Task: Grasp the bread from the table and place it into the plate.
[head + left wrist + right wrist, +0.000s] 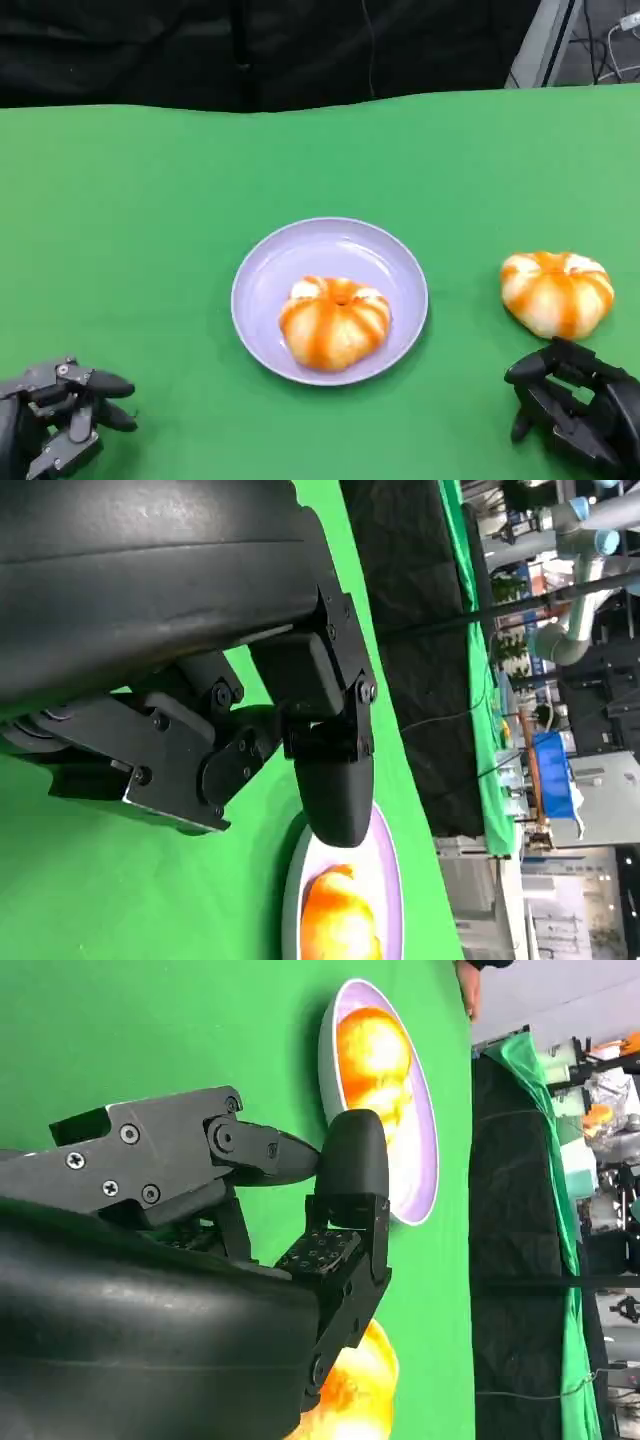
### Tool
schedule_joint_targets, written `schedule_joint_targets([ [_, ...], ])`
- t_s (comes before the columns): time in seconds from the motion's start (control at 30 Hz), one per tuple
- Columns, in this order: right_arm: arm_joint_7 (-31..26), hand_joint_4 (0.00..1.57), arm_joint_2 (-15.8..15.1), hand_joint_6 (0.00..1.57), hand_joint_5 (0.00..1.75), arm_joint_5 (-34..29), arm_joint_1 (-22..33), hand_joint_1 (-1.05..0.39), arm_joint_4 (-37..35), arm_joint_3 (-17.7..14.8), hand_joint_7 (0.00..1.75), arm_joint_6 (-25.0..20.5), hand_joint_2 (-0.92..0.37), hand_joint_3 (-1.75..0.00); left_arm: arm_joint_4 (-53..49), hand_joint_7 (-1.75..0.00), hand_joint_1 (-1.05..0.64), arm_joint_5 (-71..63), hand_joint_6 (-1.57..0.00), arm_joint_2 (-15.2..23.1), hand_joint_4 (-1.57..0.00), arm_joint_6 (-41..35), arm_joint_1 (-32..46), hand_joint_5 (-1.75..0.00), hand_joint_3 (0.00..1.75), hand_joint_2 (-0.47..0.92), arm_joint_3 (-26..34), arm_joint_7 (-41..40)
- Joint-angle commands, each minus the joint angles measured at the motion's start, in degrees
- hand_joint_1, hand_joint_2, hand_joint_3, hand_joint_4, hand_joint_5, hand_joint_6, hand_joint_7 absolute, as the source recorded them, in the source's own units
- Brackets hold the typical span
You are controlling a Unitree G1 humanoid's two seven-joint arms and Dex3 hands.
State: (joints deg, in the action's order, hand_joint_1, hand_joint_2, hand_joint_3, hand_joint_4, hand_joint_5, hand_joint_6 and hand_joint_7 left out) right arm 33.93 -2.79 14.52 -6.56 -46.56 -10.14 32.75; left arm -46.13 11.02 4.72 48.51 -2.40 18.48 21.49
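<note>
A green bench [150, 220] carries a pale lilac plate [262, 275] near its middle. 1 bread [334, 320], a round bun striped orange and white, lies inside the plate, on the part of the dish toward the near edge. A second bread [557, 292] of the same kind lies on the bare green surface, toward the right edge of the bench and well apart from the plate.

The right hand [575, 405] sits near the near right corner, just on the near side of the second bread and very close to it; whether it touches the bun cannot be told. Its fingers [530, 368] are closed and hold nothing. From the right wrist view, the right hand [300, 1250] reaches over the green surface with a fingertip [352, 1155] in front of the plate [425, 1155], the plated bread [375, 1060] beyond it, and the second bread [355, 1390] close under the hand's shell.

The left hand [60, 410] is near the near left corner, well apart from the plate, its fingers [105, 385] nearly closed and empty. In the left wrist view, the left hand [260, 750] points a finger [335, 795] toward the plate [390, 860] with its bread [335, 920].

Beyond the far edge hangs a black cloth [250, 50].
</note>
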Motion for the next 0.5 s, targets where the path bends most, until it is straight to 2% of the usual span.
schedule_joint_targets([
  [0.03,-0.08,0.61,-0.83,0.71,1.74,0.39,-0.24,-0.23,0.00,-0.40,1.14,-0.15,-0.92,-0.49,-1.74,-1.26,-0.02,1.03,-0.98,1.97,-0.99,1.81,-0.63,-1.50,1.22,0.51,0.15,0.24],
  [0.1,-0.34,0.61,-0.78,0.71,1.74,0.22,-0.15,-0.23,0.18,-0.33,1.14,-0.07,-0.92,-0.49,-1.35,-1.36,-0.03,2.39,-0.94,2.06,-0.95,1.07,-0.42,-1.59,1.22,0.52,0.28,1.21],
  [0.2,-0.18,0.60,-0.80,0.70,1.74,0.31,-0.25,-0.23,-0.03,-0.43,1.15,0.30,-0.92,-0.49,-1.05,-1.41,-0.03,3.59,-0.91,2.47,-0.94,0.83,-0.13,-1.63,1.20,0.53,0.40,2.03],
  [0.5,0.09,0.61,-0.96,0.70,1.74,0.57,-0.42,-0.24,-0.33,-0.63,1.15,0.07,-0.92,-0.49,-0.96,-1.42,-0.02,6.85,-0.90,2.83,-0.94,0.40,-0.25,-1.63,1.18,0.54,0.28,5.59],
])
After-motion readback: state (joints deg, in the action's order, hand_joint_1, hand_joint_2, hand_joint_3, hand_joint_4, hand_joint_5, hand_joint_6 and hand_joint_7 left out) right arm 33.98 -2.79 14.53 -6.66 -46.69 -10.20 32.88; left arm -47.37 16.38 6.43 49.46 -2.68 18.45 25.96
